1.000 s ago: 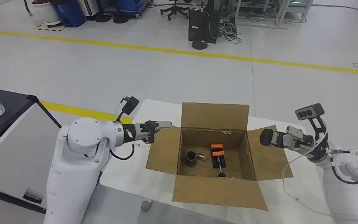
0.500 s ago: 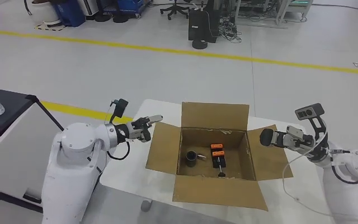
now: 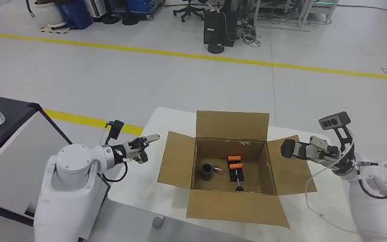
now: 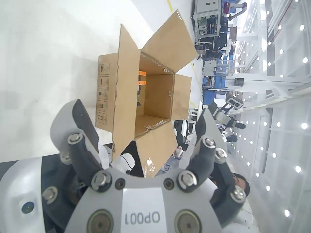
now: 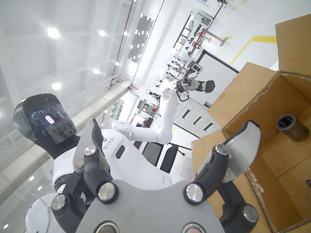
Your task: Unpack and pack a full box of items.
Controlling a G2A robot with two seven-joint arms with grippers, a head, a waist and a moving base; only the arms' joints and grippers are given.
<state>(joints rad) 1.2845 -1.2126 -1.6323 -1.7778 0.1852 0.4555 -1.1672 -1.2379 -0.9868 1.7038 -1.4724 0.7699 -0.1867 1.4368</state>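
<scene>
An open cardboard box stands mid-table with all flaps open. On its floor lie a dark cylinder and an orange-and-black clamp. My left gripper hovers open and empty over the table, well left of the box's left flap. In the left wrist view that gripper faces the box, with the clamp visible inside. My right gripper hangs open and empty above the right flap; in the right wrist view this gripper sits near the box rim, the cylinder below.
The white table has bare room left of the box and a narrow strip in front. The back flap stands upright. A white cabinet with dark edging stands beside the table's left end.
My left gripper has drawn back to the left, away from the box's left flap. The right arm and the box contents have not moved.
</scene>
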